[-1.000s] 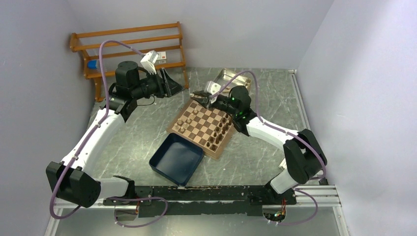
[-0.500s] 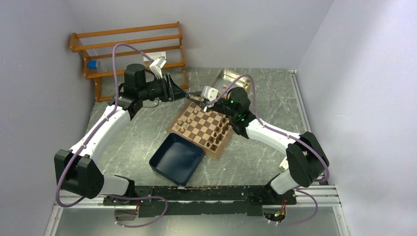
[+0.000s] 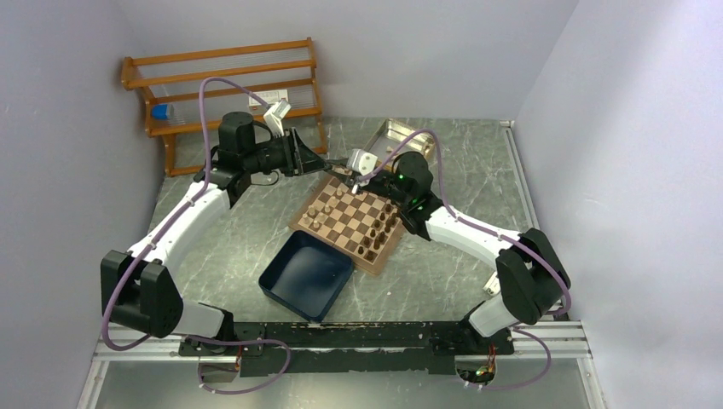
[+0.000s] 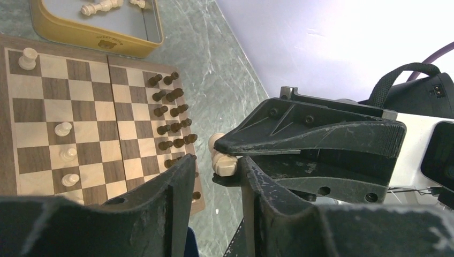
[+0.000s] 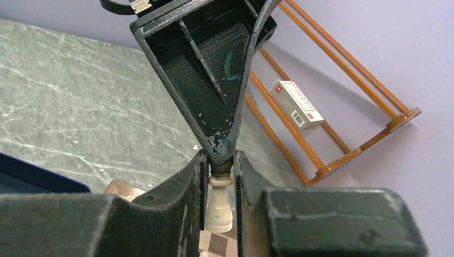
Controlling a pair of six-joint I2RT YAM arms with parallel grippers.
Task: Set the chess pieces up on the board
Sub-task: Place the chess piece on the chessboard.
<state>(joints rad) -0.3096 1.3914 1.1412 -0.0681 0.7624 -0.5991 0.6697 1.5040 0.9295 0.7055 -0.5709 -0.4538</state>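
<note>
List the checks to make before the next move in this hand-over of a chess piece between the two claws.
1. Right claw grips the light tan wooden chess piece: ok.
2. Left claw straddles that piece's head: ok.
3. Left claw clamped on it: not ok, gaps show.
4. Bare squares on the checkered wooden chessboard: ok.
5. Piece's height over the board: ok, well clear.
</note>
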